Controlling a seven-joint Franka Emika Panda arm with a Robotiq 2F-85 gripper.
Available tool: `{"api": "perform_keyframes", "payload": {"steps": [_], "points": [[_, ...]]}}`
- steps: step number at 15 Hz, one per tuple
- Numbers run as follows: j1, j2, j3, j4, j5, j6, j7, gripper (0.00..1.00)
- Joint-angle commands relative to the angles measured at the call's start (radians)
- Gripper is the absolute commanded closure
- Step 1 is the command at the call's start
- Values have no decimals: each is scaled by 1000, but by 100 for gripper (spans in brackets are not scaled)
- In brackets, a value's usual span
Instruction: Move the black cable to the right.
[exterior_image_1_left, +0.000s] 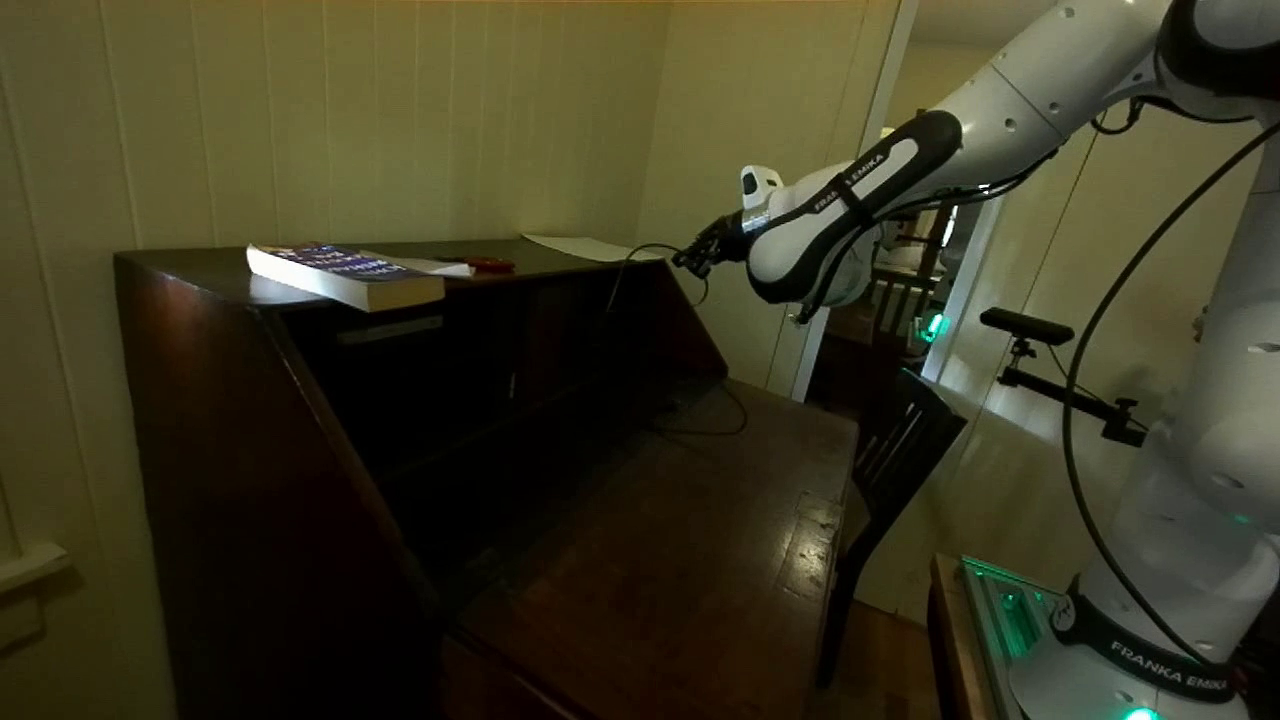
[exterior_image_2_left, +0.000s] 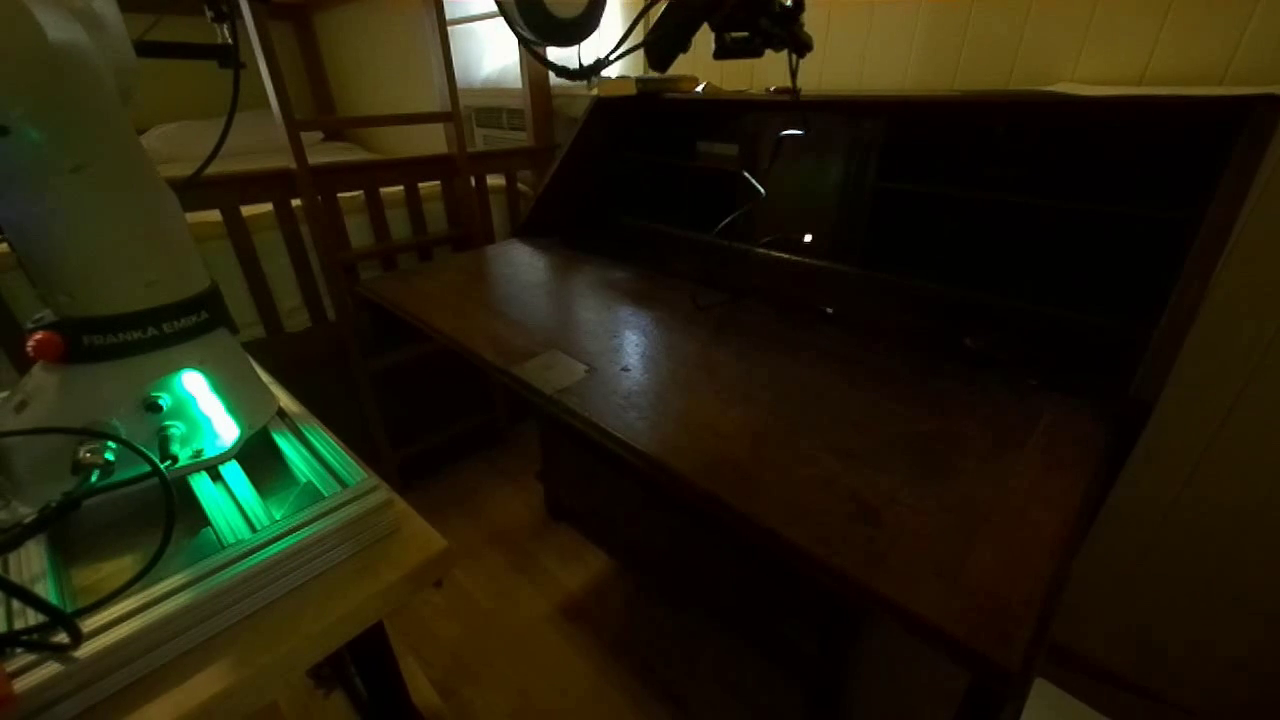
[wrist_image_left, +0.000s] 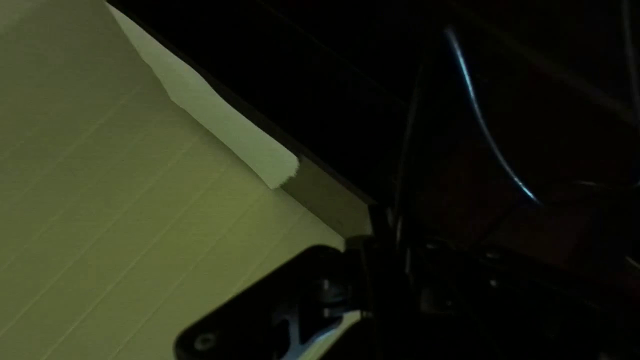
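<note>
Cream panelled walls (exterior_image_1_left: 400, 120) enclose the dim room, and against them stands a big dark wooden bench (exterior_image_1_left: 680, 560), its sloping sides framing a shadowed recess (exterior_image_2_left: 1020, 230) above a broad flat surface with a paler patch near the front edge. Past one end of it, in an exterior view, I make out a slatted wooden bed (exterior_image_2_left: 260, 262). The white Franka arm (exterior_image_1_left: 1040, 70) stretches towards the bench, rising from a metal frame (exterior_image_2_left: 290, 570) on a wooden stand (exterior_image_2_left: 420, 550), all washed in green light. A dark slat-backed chair (exterior_image_1_left: 905, 450) stands just beside the bench.

Up on the bench's top lie a white sheet of paper (exterior_image_1_left: 590, 248) towards one end and a thick paperback (exterior_image_1_left: 345, 275) towards the other. The black pincer (exterior_image_1_left: 685, 261) hangs in front of the recess, around the height of that top, its fingers drawn tight together on the black cable (exterior_image_1_left: 655, 245). Near the paperback lies a small red object (exterior_image_1_left: 490, 264), too dim for me to name.

Thinnest of all is the cable: it arches from the fingertips and drops towards the recess, a short curve dangles beneath the pincer, and a loose loop lies on the flat surface near the recess. In the wrist view another strand gleams against the dark; how they join I cannot follow
</note>
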Motion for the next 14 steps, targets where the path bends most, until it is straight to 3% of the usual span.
{"api": "perform_keyframes", "payload": {"steps": [1, 4, 10, 11, 12, 14], "points": [[-77, 4, 149, 0, -205, 5, 272, 99], [-157, 40, 284, -1, -440, 46, 507, 99], [-287, 186, 456, -25, -918, 101, 814, 99], [-329, 203, 493, -31, -997, 93, 824, 70], [-382, 210, 538, -39, -1077, 75, 829, 68], [-481, 182, 571, -58, -1234, 99, 866, 56]]}}
